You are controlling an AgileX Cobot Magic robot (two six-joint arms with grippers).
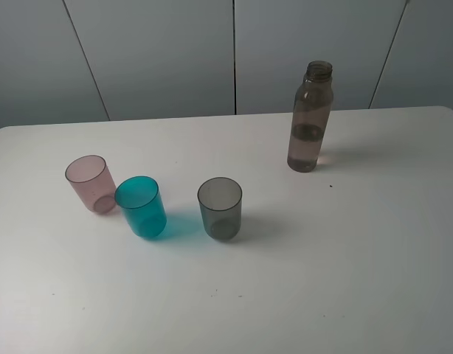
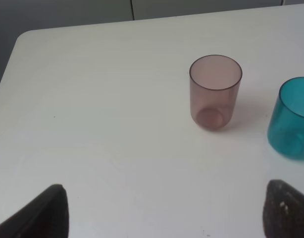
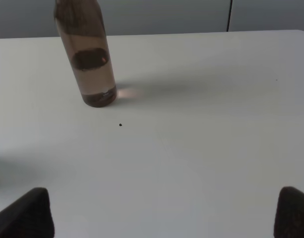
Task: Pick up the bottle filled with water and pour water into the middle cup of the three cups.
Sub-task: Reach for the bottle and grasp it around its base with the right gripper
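Note:
The smoky-brown bottle (image 1: 310, 118) stands upright and uncapped on the white table (image 1: 344, 280), at the back right, with water in its lower part; it also shows in the right wrist view (image 3: 88, 54). The three cups stand in a row at the front left: pale pink (image 1: 91, 184), teal-blue middle cup (image 1: 141, 206), smoky grey (image 1: 220, 208). No gripper shows in the exterior view. My left gripper (image 2: 164, 213) is open and empty, short of the pink cup (image 2: 215, 92) and teal cup (image 2: 292, 118). My right gripper (image 3: 164, 213) is open and empty, well short of the bottle.
Grey wall panels (image 1: 234, 51) rise behind the table's back edge. A small dark speck (image 1: 330, 185) lies on the table near the bottle. The table's left back corner (image 2: 23, 37) shows in the left wrist view.

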